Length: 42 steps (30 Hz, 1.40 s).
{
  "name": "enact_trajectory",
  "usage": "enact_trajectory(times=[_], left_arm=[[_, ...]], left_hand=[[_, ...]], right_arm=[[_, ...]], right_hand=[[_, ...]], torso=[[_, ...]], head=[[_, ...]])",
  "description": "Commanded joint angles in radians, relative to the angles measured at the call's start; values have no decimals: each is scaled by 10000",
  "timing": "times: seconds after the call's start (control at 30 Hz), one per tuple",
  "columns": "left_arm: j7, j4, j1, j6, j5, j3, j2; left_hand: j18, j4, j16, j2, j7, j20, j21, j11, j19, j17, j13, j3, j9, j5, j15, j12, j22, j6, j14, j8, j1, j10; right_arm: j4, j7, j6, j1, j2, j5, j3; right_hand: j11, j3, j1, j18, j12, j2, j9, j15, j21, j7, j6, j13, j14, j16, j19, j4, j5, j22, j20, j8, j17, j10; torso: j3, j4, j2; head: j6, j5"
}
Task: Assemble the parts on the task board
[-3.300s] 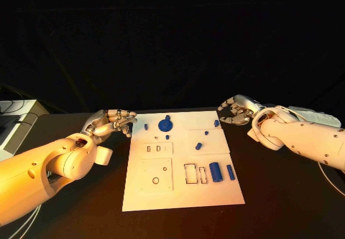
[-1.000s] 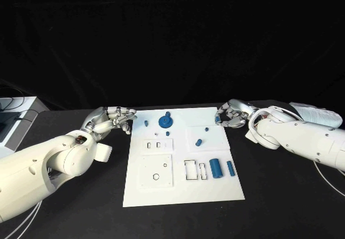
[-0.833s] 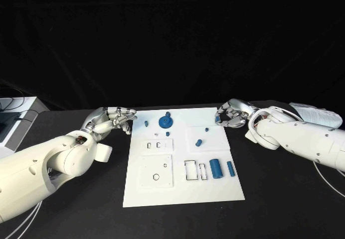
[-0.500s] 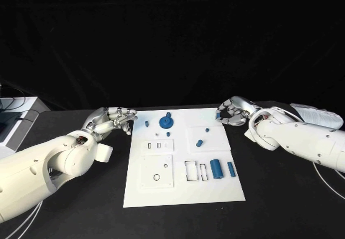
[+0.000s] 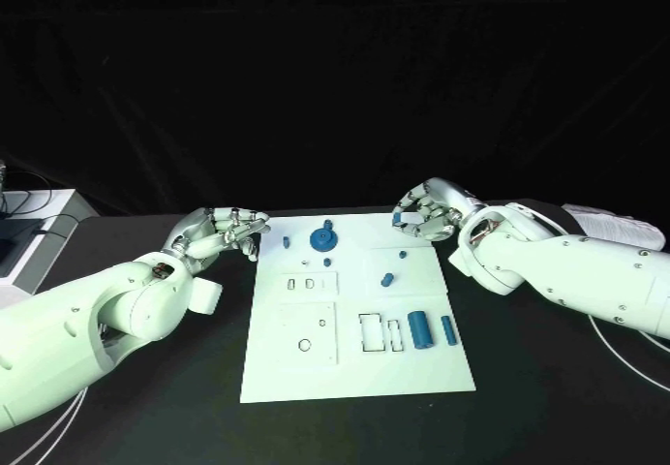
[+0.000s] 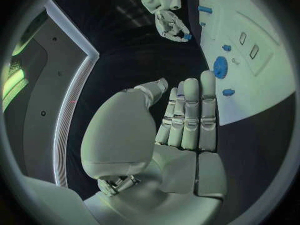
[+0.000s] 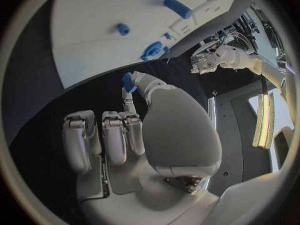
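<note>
The white task board [image 5: 356, 373] lies in the middle of the black table. On it are a blue gear [image 5: 322, 237], several small blue pegs such as one [image 5: 385, 281] near the middle, and two blue cylinders [image 5: 419, 328] at the right. My right hand [image 5: 430, 211] hovers above the board's far right corner. It pinches a small blue peg [image 7: 128, 81] between thumb and finger. My left hand [image 5: 221, 231] hangs beside the board's far left corner, off the board, holding nothing. Its fingers [image 6: 190, 110] are stretched out side by side.
A grey device [image 5: 21, 228] stands at the table's left edge. The board has empty outlined slots [image 5: 370, 334] near the cylinders and a raised square plate with a hole [image 5: 305, 341] at its near left. Bare black table lies on both sides of the board.
My right hand closed on the small peg that stood at the board's far right edge, then lifted it up and a little leftward. My left hand stayed where it was.
</note>
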Motion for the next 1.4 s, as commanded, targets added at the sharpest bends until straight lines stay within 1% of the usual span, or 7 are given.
enact_trajectory(times=[0.03, 0.2, 0.43, 0.77, 1.07, 1.23, 1.4], left_arm=[[52, 0, 2, 145, -21, 6, 46], [30, 0, 2, 157, -21, 5, 88], [8, 4, 1, 185, -21, 5, 126], [-24, -2, 0, 234, -21, 4, 158], [-50, -1, -1, 270, -41, 4, 176], [-54, 2, -1, 282, -50, 4, 169], [-58, 1, -2, 288, -55, 4, 152]], left_hand=[[136, -20, -31, 40, -31, -4, 54, 8, -95, -15, 15, 39, 14, 33, 2, -16, 15, -70, -35, -62, -68, -89], [136, -20, -31, 40, -31, -4, 54, 8, -95, -15, 15, 39, 14, 33, 2, -16, 15, -70, -35, -62, -68, -89], [136, -20, -31, 40, -31, -4, 54, 8, -95, -15, 15, 39, 14, 33, 2, -16, 15, -70, -35, -62, -68, -89], [138, -26, -31, 43, -35, -1, 67, 5, -107, -19, 20, 39, 22, 32, 2, -6, 23, -67, -34, -58, -67, -87], [138, -26, -31, 43, -35, -1, 67, 5, -107, -19, 20, 39, 22, 32, 2, -6, 23, -67, -34, -58, -67, -87], [138, -26, -31, 43, -35, -1, 67, 5, -107, -19, 20, 39, 22, 32, 2, -6, 23, -67, -34, -58, -67, -87], [138, -26, -31, 43, -35, -1, 67, 5, -107, -19, 20, 39, 22, 32, 2, -6, 23, -67, -34, -58, -67, -87]], right_arm=[[607, -1566, 52, -28, 221, -809, -59], [1370, -2384, 59, -148, 545, -1480, -144], [1842, -3129, -70, -391, 1054, -2240, -215], [1803, -3641, -130, -804, 1623, -2998, -302], [1701, -3894, 89, -898, 1880, -3596, -321], [1520, -4074, 183, -976, 2032, -3970, -350], [1369, -4149, 170, -1020, 2091, -4193, -363]], right_hand=[[-88, 50, 51, -141, 66, 39, 43, -92, 61, -5, 46, 2631, 1045, 43, 1047, -79, -26, 2630, -107, 84, 2635, 1047], [-88, 53, 30, -141, 66, 36, 46, -95, 61, 2, 38, 2631, 1040, 37, 1047, -78, -24, 2630, -112, 90, 2613, 1047], [-88, 50, -18, -141, 66, 5, 51, -94, 61, 1, 23, 2631, 1030, 26, 1047, -74, 3, 2630, -117, 102, 2572, 1047], [-88, 44, -66, -141, 66, -27, 53, -94, 61, 4, 6, 2631, 1026, 22, 1047, -68, 40, 2630, -120, 108, 2554, 1047], [-88, 39, -109, -141, 66, -57, 55, -93, 61, 6, -8, 2631, 1028, 24, 1047, -63, 78, 2630, -122, 113, 2562, 1047], [-87, 26, -166, -141, 66, -94, 59, -93, 61, 5, -14, 2631, 1022, 17, 1047, -50, 91, 2630, -123, 125, 2538, 1047], [-86, 23, -175, -141, 66, -102, 59, -93, 61, 5, -18, 2631, 1022, 16, 1047, -49, 96, 2630, -123, 125, 2534, 1047]], torso=[[-11, -9, -52], [-24, -2, -57], [-20, -9, -45], [-5, 21, -23], [-35, 22, -22], [-16, 19, -27], [-32, 35, -36]], head=[[-43, 56], [-68, 117], [-51, 161], [-118, 177], [-181, 225], [-184, 265], [-219, 260]])
